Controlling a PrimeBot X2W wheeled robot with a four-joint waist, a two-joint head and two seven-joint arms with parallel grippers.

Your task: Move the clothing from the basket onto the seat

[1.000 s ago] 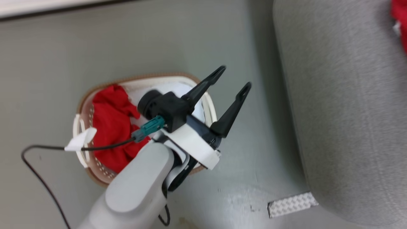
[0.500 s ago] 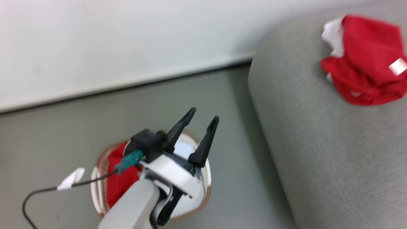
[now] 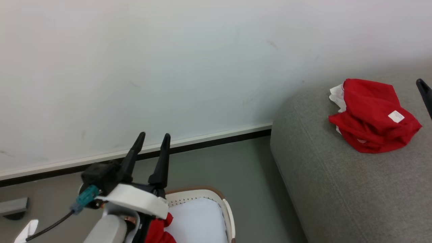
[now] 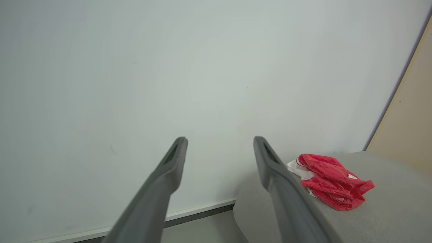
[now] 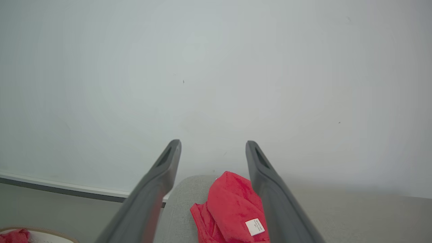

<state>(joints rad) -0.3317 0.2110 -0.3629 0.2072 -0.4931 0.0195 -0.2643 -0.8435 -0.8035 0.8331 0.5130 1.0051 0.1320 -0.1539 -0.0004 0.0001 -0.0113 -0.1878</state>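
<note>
The left gripper [image 3: 154,135], two long dark fingers on a white wrist collar, stands at the lower left of the head view. Its jaws are spread wide with nothing between them, and its tips point up at the pale wall [image 3: 168,67]. In the left wrist view those fingers [image 4: 168,172] rise from the bottom edge, apart and empty. A teal connector [image 3: 84,197] with a black cable [image 3: 50,227] leaves the wrist toward the lower left corner.

Right under that gripper, at the bottom edge, sits the oval cream-white plastic laundry basket [image 3: 202,191] with perforated sides and a brown rim. A bright red soft fabric garment [image 3: 158,231] lies bunched in its left part, half hidden behind the wrist, next to the plain white cloth liner [image 3: 197,219].

The right gripper [image 5: 213,142] is just as wide open and empty in its own wrist view. One dark fingertip [image 3: 424,91] pokes in at the head view's right edge.

At the upper right, a second red garment [image 3: 371,114] with white trim and a small white label [image 3: 396,116] lies crumpled on the large light grey fabric sofa [image 3: 337,189], near its rounded end by the wall. Grey floor [image 3: 236,168] lies between sofa and basket.
</note>
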